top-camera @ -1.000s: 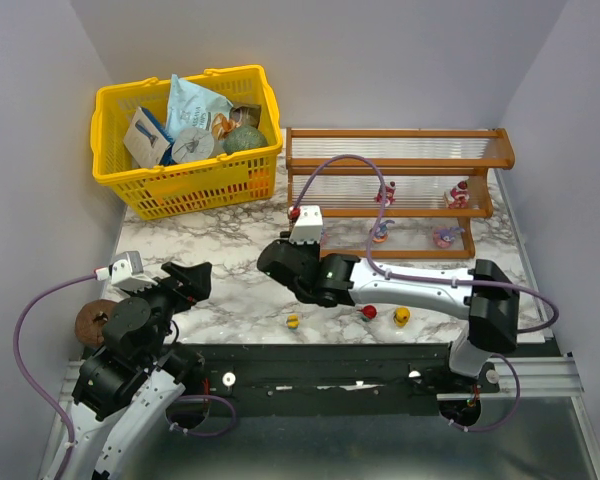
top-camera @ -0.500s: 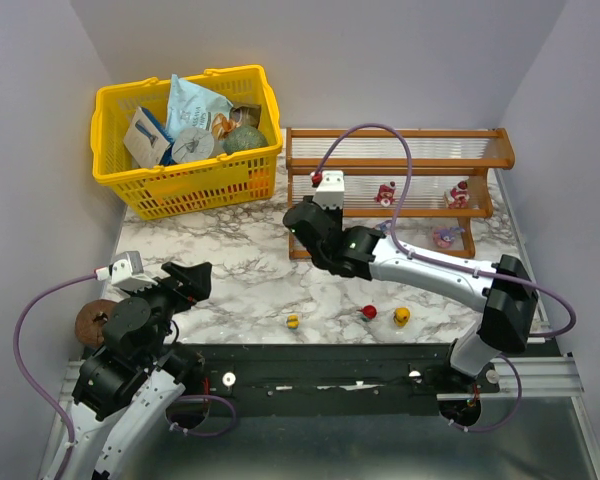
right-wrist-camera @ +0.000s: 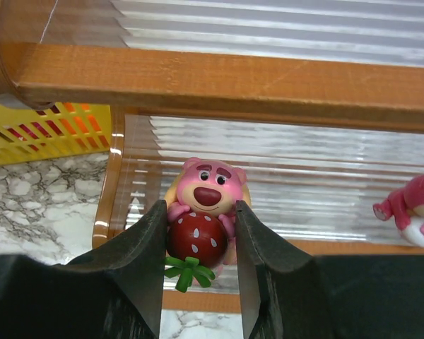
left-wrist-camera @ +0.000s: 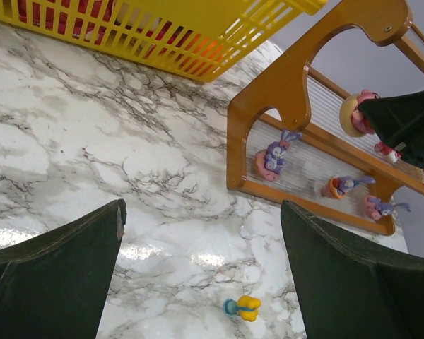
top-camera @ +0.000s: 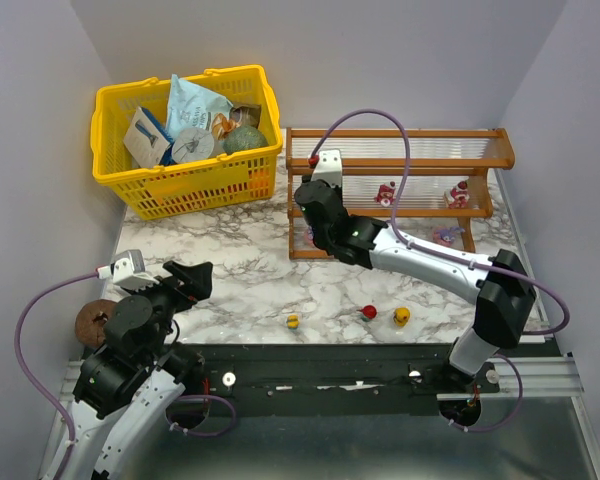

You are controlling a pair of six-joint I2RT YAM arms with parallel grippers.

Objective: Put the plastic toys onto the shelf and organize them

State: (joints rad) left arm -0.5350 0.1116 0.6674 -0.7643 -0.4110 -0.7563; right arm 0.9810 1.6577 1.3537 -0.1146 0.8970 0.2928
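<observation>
My right gripper [top-camera: 314, 200] is shut on a pink bear figurine hugging a red strawberry [right-wrist-camera: 201, 215]. It holds it in front of the middle tier at the left end of the wooden shelf [top-camera: 400, 133]. The held toy also shows in the left wrist view [left-wrist-camera: 355, 116]. Another pink bear [right-wrist-camera: 413, 207] lies on that tier to the right. Purple bunny toys [left-wrist-camera: 275, 154] sit on the lowest tier. Two yellow toys [top-camera: 292, 321] [top-camera: 402, 317] and a red one [top-camera: 369, 311] lie on the marble table near the front edge. My left gripper [left-wrist-camera: 205, 268] is open and empty above the table.
A yellow basket [top-camera: 185, 182] of packets and jars stands at the back left, close to the shelf's left end. A brown ring-shaped thing [top-camera: 90, 322] lies by the left arm. The right arm stretches across the shelf's front.
My right gripper has moved from the middle of the table up and back to the shelf's left end, carrying the pink bear. The left arm has not moved.
</observation>
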